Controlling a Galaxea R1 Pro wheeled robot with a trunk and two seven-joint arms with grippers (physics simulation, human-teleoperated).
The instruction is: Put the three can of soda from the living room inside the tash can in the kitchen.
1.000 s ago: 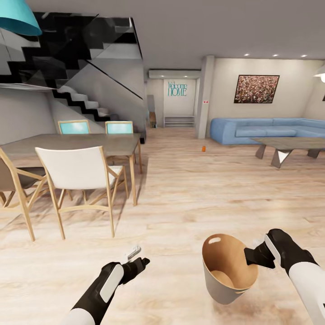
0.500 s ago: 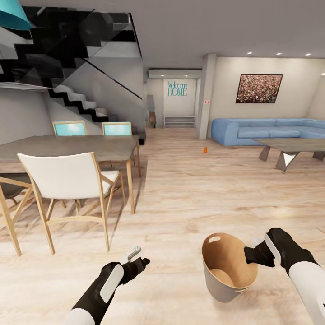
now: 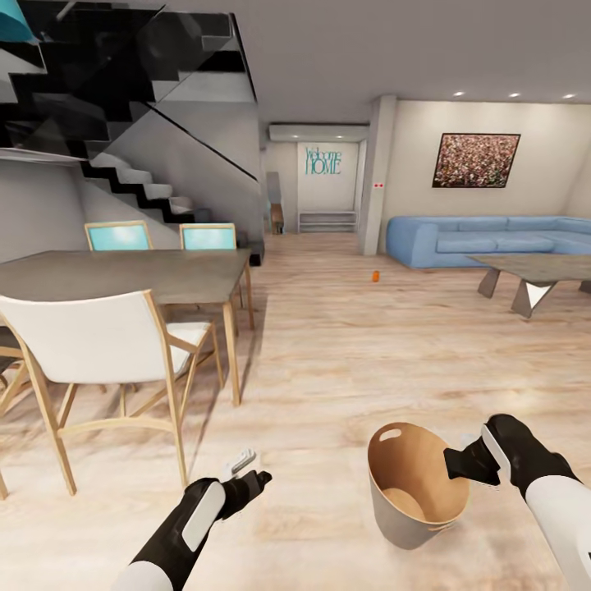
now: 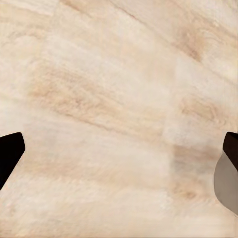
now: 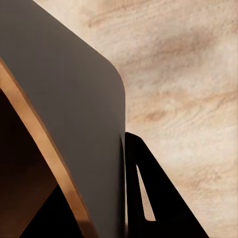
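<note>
One orange can of soda stands far off on the wood floor, in front of the blue sofa. My right gripper is shut on the rim of the tash can, a pale bucket with a tan inside, held low at the right. The right wrist view has the can's wall close up, with one dark finger against it. My left gripper hangs open over bare floor at the lower left, its fingertips wide apart in the left wrist view. The other two cans are out of view.
A dining table with a white chair and two teal-backed chairs stands at the left under a black staircase. A low grey table sits at the right. A pillar flanks the hallway. Open floor lies ahead.
The whole view has shifted: table and chairs slid left and grew nearer, the sofa and orange can shifted slightly right. Both arms and the held bucket keep their pose.
</note>
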